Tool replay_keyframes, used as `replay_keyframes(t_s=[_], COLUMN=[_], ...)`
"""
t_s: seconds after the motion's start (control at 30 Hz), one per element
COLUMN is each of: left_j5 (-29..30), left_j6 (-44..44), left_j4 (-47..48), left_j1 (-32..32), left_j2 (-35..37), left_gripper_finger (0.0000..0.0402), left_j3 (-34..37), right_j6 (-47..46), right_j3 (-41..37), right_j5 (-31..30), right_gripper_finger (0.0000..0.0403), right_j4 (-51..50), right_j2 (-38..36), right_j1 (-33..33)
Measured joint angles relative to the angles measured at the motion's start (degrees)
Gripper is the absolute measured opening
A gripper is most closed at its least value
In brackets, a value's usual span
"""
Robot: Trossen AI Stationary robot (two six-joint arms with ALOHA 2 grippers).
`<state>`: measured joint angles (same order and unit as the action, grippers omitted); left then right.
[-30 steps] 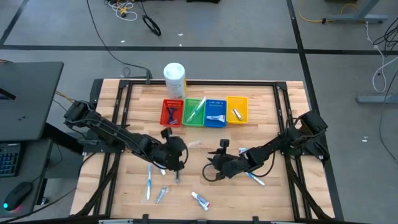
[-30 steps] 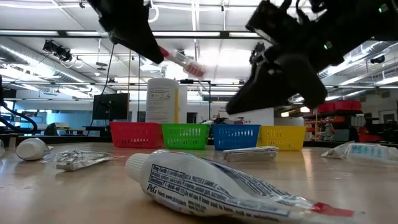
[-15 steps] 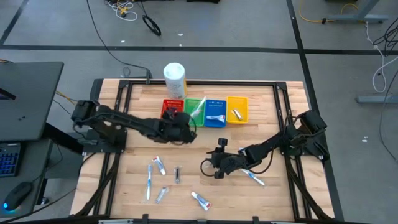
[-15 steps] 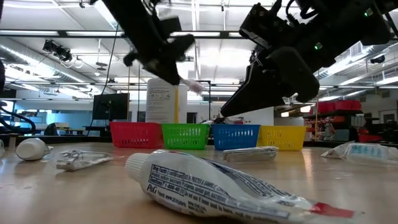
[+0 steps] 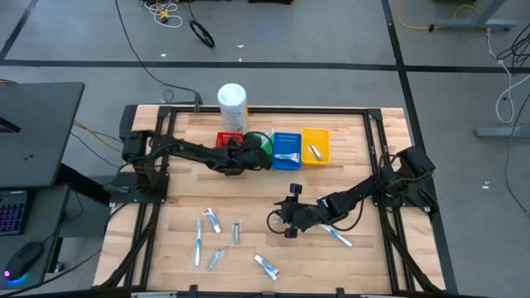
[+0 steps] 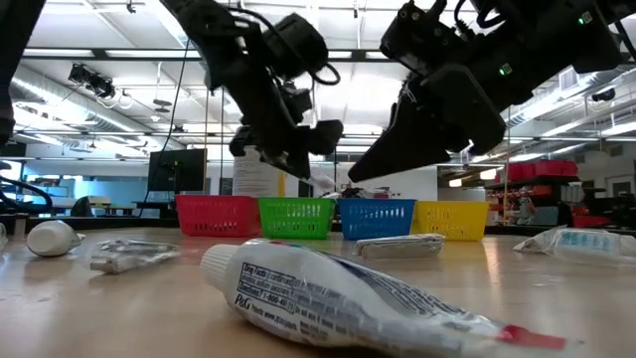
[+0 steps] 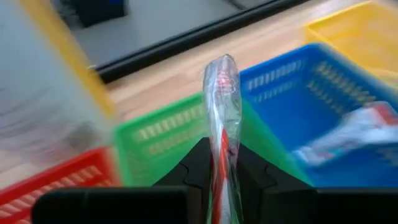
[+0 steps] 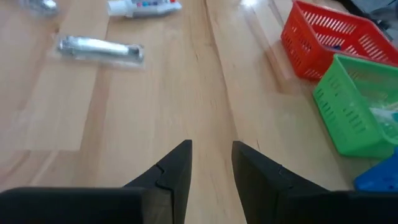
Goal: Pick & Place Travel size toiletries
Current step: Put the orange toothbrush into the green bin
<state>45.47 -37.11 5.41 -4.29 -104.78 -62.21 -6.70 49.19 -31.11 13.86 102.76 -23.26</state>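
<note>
Left wrist view: left gripper (image 7: 222,163) clamps a clear-wrapped red-handled toothbrush (image 7: 221,106) just above the green plastic bin (image 7: 163,140), so an off-centre release could tip it over the rim into the neighbouring blue bin (image 7: 323,99); right gripper (image 8: 211,163) waits well apart from that bin, fingers narrowly parted, empty.

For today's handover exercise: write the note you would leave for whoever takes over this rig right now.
Left gripper is shut on a wrapped toothbrush, over the green bin.
Right gripper is open and empty, low over mid-table.
Done: items already lie in the blue bin and yellow bin.
Left: release the toothbrush, then sort the loose toiletries at the table's front and the one beside the right arm.
</note>
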Motion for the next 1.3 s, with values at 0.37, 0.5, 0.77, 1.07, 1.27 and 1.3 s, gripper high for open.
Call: replay_keyframes(t_s=[0.37, 0.5, 0.77, 1.07, 1.27, 1.3], left_j5=[-4.8, -5.54, -10.27, -12.24, -11.95, -12.01], left_j6=[1.32, 2.11, 7.12, 3.27, 3.53, 3.53], left_j4=[-7.03, -7.45, -7.85, -6.93, -5.59, -5.21], left_j1=[-3.56, -4.02, -4.33, -5.49, -5.56, -5.56], left_j2=[-6.0, -5.85, -5.85, -5.85, -5.22, -4.74], left_gripper_finger=[0.0078, 0.0072, 0.008, 0.0136, 0.0163, 0.0164], left_j3=[-0.27, -0.15, -0.15, -0.18, -0.17, -0.15], right_j6=[0.02, 0.02, 0.02, 0.04, 0.05, 0.05], right_j3=[0.02, 0.02, 0.02, 0.02, 0.02, 0.02], right_j5=[0.23, 0.25, 0.29, 0.31, 0.31, 0.31], right_gripper_finger=[0.0122, 0.0122, 0.0122, 0.0122, 0.0122, 0.0122], right_j4=[0.31, 0.29, 0.25, 0.26, 0.25, 0.25], right_j2=[0.0, 0.0, 0.0, 0.0, 0.0, 0.0], right_j1=[-0.01, -0.01, 0.02, 0.02, 0.02, 0.02])
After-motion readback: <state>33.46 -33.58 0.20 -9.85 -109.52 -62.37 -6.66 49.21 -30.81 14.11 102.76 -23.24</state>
